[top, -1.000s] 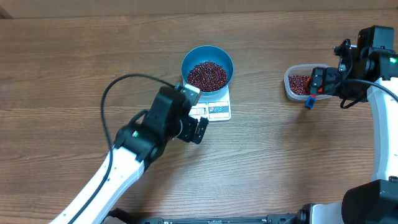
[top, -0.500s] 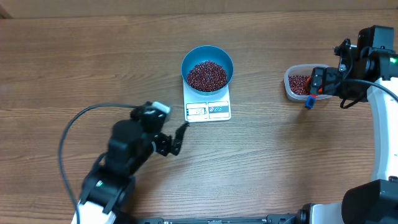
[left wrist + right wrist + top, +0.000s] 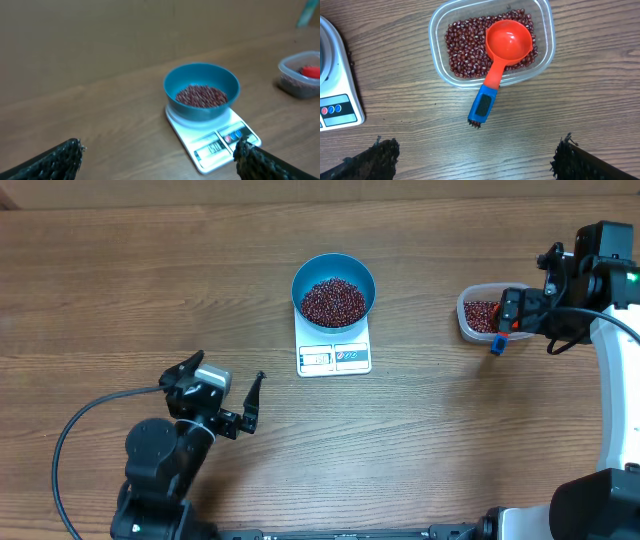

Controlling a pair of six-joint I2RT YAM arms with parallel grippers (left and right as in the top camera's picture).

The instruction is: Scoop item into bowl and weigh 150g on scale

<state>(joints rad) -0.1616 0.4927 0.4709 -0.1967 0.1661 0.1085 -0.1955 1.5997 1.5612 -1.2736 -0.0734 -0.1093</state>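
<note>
On white scale (image 3: 334,357), blue bowl (image 3: 334,265), perhaps half full, red-brown beans (image 3: 334,301)

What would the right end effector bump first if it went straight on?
Probably the blue scoop handle, which sticks out over the rim of the clear tub. The open right end effector points down at that spot. Depth is unclear, so it might touch the table beside it instead.

Overhead looks straight down; both wrist views share the scale (image 3: 212,136).
</note>
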